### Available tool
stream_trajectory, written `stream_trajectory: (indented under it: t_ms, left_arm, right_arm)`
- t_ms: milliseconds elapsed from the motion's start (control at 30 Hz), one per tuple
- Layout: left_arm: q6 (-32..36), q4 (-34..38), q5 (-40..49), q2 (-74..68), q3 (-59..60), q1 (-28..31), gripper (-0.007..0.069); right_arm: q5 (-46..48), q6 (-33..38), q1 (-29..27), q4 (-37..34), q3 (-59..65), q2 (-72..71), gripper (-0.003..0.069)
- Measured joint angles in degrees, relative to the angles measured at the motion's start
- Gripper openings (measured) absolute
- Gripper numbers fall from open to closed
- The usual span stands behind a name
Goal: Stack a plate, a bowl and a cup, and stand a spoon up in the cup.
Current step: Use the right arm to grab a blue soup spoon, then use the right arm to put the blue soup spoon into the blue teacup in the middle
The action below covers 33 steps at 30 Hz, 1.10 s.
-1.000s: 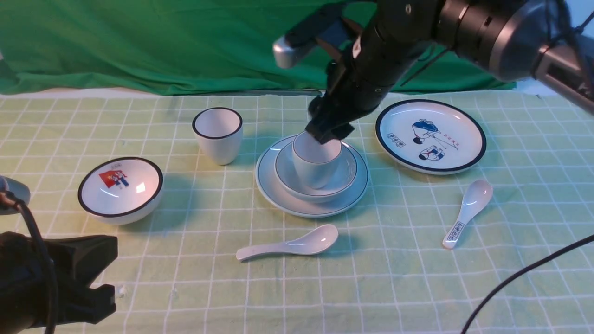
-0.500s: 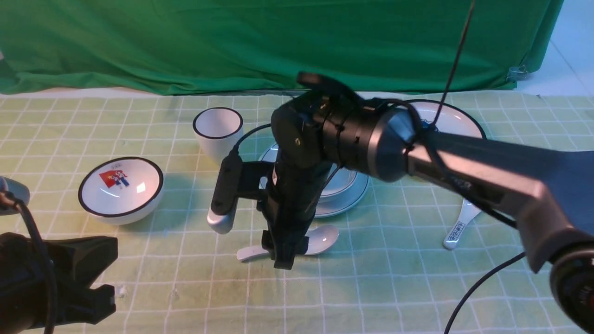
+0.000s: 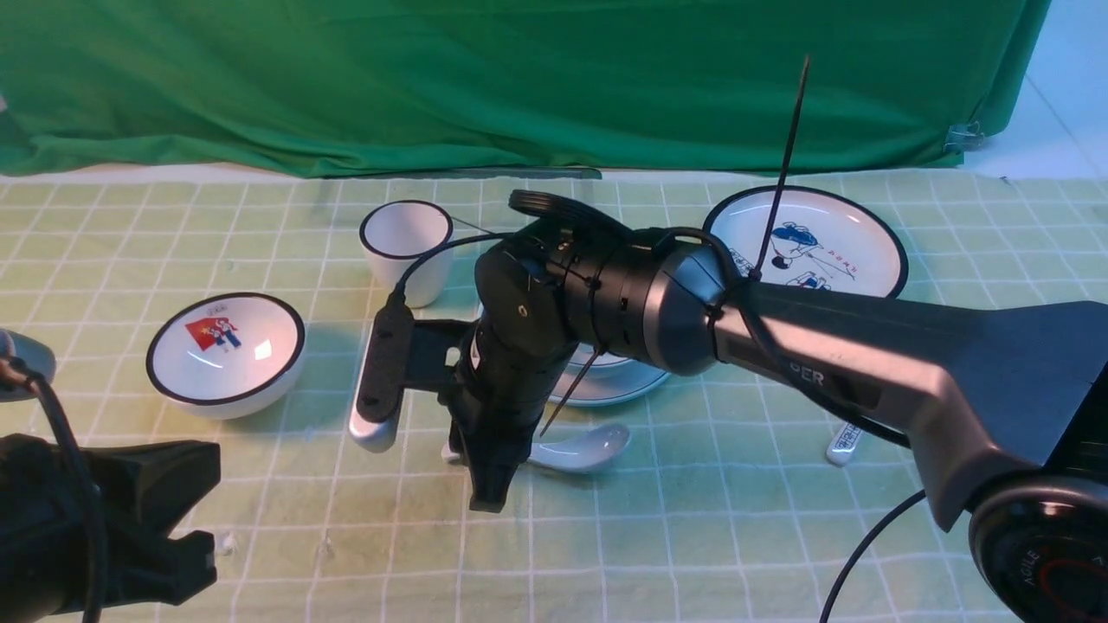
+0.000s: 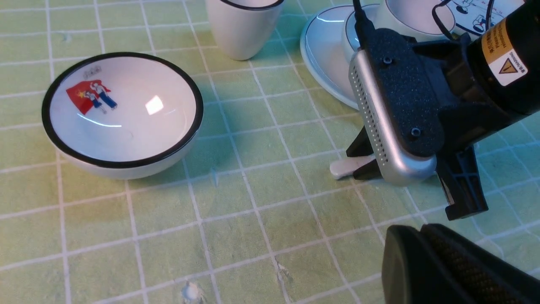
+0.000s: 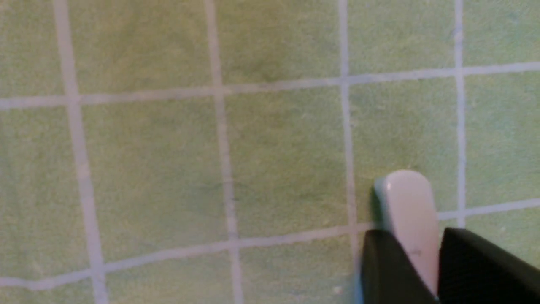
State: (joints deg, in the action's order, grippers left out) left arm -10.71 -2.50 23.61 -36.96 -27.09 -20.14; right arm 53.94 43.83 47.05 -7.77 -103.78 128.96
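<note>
1. The plain, glossy, all-white ceramic soup spoon (image 3: 590, 446) lies flat on the green, white-gridded cloth (image 3: 692, 536). Its scoop faces up, just in front of the white, thin-rimmed round plate (image 3: 625, 389).
2. My right gripper (image 3: 490, 495) points down, its black fingers (image 5: 388, 266) clamped on either side of the spoon's rounded handle end.
3. My left gripper (image 4: 417, 236) is pressed together, well apart from the spoon.

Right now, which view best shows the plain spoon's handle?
Right wrist view: spoon handle close up inside the right gripper. Front view: gripper hides it, only the scoop and the handle's tip show. Left wrist view: just its tip.
</note>
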Motion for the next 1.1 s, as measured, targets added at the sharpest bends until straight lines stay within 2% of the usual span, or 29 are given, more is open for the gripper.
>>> stream_trajectory:
  t_ms: [133, 200, 300, 400, 467, 533, 700, 833, 967, 1100]
  left_arm:
    - [0.0, 0.0, 0.0, 0.0, 0.0, 0.0, 0.002]
    - [0.0, 0.05, 0.0, 0.0, 0.0, 0.0, 0.002]
    - [0.0, 0.05, 0.0, 0.0, 0.0, 0.0, 0.002]
    - [0.0, 0.11, 0.0, 0.0, 0.0, 0.0, 0.002]
    - [0.0, 0.17, 0.0, 0.0, 0.0, 0.0, 0.002]
    - [0.0, 0.17, 0.0, 0.0, 0.0, 0.0, 0.002]
    - [0.0, 0.17, 0.0, 0.0, 0.0, 0.0, 0.002]
    - [0.0, 0.17, 0.0, 0.0, 0.0, 0.0, 0.002]
    - [0.0, 0.17, 0.0, 0.0, 0.0, 0.0, 0.002]
    - [0.0, 0.17, 0.0, 0.0, 0.0, 0.0, 0.002]
  right_arm:
    - [-0.31, -1.6, 0.0, -0.04, 0.0, 0.0, 0.0169]
    - [-0.16, -4.86, 0.0, -0.52, -0.2, 0.0, 0.0169]
    - [-0.02, -7.93, -0.13, -7.17, -0.55, -0.98, 0.0169]
    - [-0.22, -7.55, -0.32, -13.53, -0.55, -3.84, 0.0169]
    - [-3.55, -7.31, -0.32, -16.04, 0.22, -8.24, 0.0169]
    - [-10.72, -6.06, -0.56, -16.91, 3.43, -13.04, 0.0169]
    - [-44.1, -4.31, -2.72, -19.18, 17.5, -25.16, 0.0169]
    - [-63.14, -6.34, -4.81, -19.71, 24.65, -26.02, 0.0169]
    - [-71.38, -12.44, -6.81, -19.87, 26.1, -21.98, 0.0169]
    - [-75.95, -26.66, -9.64, -19.93, 26.3, -17.58, 0.0169]
